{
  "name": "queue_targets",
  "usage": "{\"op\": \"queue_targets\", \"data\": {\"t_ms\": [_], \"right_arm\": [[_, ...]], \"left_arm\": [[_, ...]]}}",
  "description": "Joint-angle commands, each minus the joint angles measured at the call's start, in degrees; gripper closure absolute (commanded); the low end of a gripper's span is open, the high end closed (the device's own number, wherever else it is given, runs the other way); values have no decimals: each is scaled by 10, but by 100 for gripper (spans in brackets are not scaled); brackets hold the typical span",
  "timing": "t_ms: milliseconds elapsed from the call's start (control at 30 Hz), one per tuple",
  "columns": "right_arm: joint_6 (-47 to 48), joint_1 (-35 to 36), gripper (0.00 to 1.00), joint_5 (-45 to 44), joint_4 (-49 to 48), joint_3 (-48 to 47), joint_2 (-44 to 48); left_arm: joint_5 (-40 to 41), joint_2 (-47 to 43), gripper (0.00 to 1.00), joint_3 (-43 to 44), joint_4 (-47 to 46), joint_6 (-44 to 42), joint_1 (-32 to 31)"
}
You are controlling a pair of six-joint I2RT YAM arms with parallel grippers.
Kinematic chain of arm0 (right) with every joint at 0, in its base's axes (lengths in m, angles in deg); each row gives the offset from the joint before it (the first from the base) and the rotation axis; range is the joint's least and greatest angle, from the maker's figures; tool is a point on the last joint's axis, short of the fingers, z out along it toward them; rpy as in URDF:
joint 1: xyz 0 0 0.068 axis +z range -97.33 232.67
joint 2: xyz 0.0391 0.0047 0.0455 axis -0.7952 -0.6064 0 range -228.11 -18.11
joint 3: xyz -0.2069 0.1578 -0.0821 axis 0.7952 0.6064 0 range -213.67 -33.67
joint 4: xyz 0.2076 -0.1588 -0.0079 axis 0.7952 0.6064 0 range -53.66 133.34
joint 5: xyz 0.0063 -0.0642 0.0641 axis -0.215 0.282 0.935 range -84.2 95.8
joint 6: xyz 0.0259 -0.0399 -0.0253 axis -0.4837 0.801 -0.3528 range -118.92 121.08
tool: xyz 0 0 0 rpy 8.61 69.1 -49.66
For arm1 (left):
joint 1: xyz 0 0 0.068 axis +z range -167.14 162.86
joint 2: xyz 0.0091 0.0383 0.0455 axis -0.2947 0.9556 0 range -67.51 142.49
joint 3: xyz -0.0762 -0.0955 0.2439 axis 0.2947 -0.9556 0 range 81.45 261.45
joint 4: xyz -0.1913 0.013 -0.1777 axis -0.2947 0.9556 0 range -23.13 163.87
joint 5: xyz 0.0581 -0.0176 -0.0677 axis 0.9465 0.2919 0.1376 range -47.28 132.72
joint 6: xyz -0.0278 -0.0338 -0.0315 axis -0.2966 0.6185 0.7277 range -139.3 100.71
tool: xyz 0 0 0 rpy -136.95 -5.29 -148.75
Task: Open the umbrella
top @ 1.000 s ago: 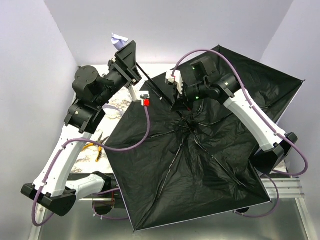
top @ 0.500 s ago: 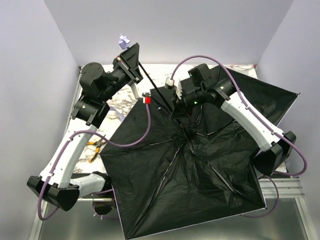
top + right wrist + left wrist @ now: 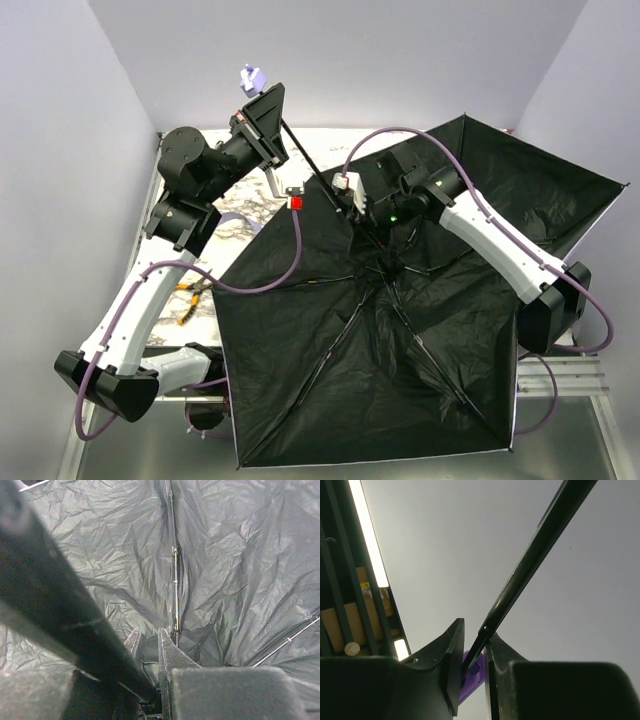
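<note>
Umbrella (image 3: 400, 340) canopy reads to me as fully spread, black lining up, over the table (image 3: 235, 215); left gripper (image 3: 474, 647) clamped on the shaft (image 3: 535, 555) beside the handle (image 3: 252, 77), right gripper (image 3: 148, 642) near the hub, grip indeterminate; I judge more than release remains.

This is a robotics lab cell. Plain pale walls (image 3: 60, 120) box in my marble-patterned surface (image 3: 235, 212) on three sides, and bare aluminium rails (image 3: 580, 378) run at its near right corner. Purple cables (image 3: 300, 240) loop along my arms (image 3: 500, 245). Past my left gripper (image 3: 474, 631), overhead, I see strip lights (image 3: 367, 535) between dark beams (image 3: 335, 570), with a brown box (image 3: 337, 625) stored up high.
</note>
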Motion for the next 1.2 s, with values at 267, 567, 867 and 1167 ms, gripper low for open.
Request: {"op": "queue_targets", "data": {"t_ms": [267, 567, 867, 1167], "right_arm": [[52, -11, 44, -104, -2, -55, -12], [-112, -12, 14, -106, -262, -189, 20], [-230, -12, 9, -78, -488, -278, 35], [-288, -11, 9, -24, -513, -289, 61]], "left_arm": [[39, -23, 100, 4, -125, -57, 14], [128, -33, 100, -70, -90, -47, 13], [279, 51, 100, 17, -70, 21, 10], [437, 155, 100, 227, 89, 231, 4]]}}
